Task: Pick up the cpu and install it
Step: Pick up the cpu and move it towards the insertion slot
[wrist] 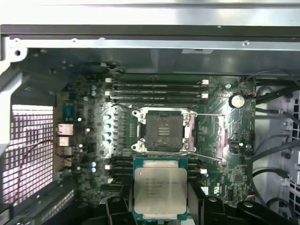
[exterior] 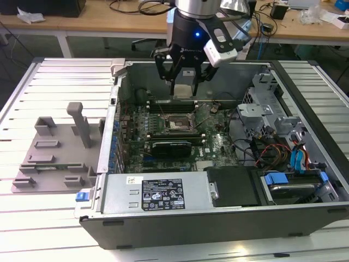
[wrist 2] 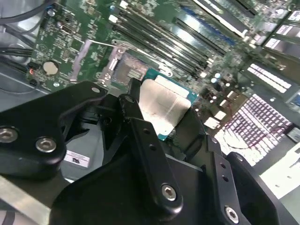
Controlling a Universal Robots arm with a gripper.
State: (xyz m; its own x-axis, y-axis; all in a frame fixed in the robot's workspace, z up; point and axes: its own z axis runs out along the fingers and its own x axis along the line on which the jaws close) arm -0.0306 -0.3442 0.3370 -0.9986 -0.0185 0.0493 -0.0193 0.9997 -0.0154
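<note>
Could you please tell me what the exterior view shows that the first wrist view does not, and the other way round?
Exterior view: the grey plastic fixture tray beside the open dark computer case, and the whole black gripper. First wrist view: the flat silvery-white metal top of the small square cpu, face-on, clamped in the gripper. Both: the black square motherboard socket, empty, cpu not yet seated.
</note>
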